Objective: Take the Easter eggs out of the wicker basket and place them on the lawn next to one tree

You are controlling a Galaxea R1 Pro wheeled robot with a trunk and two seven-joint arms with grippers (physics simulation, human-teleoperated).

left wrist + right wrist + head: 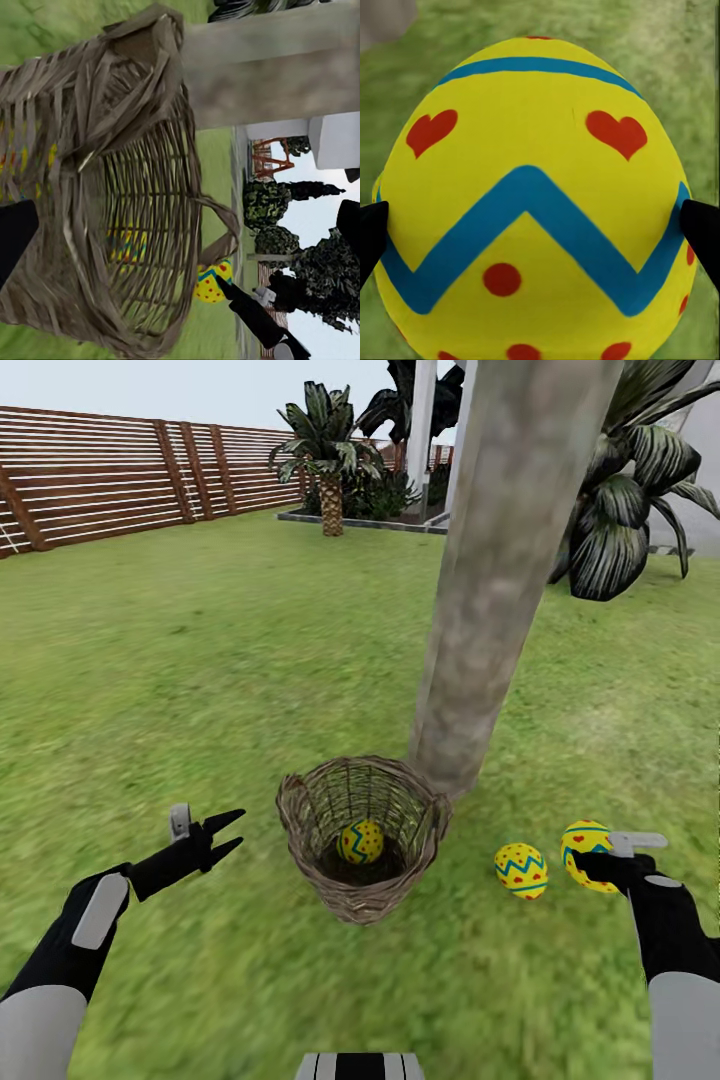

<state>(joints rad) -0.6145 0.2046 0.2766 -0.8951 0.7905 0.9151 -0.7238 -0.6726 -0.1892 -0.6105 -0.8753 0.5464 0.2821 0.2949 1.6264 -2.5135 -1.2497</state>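
The wicker basket (420, 850) stands on the lawn (200, 690) just in front of the tree (490, 580), and one Easter egg (361, 842) lies at its bottom. A second egg (521, 870) rests on the grass right of the basket, near the trunk's foot. My right gripper (588, 860) is shut on the third egg (583, 838), low over the grass beside the second one. In the right wrist view this egg (540, 150) sits between the black fingertips (371, 240). My left gripper (240, 828) is open, left of the basket (112, 187), holding nothing.
A slatted wooden fence (110, 480) runs along the back left. A short palm (328, 470) and a planted bed stand at the far end. A dark broad-leaved plant (620, 520) grows right of the trunk. Open grass stretches left and ahead.
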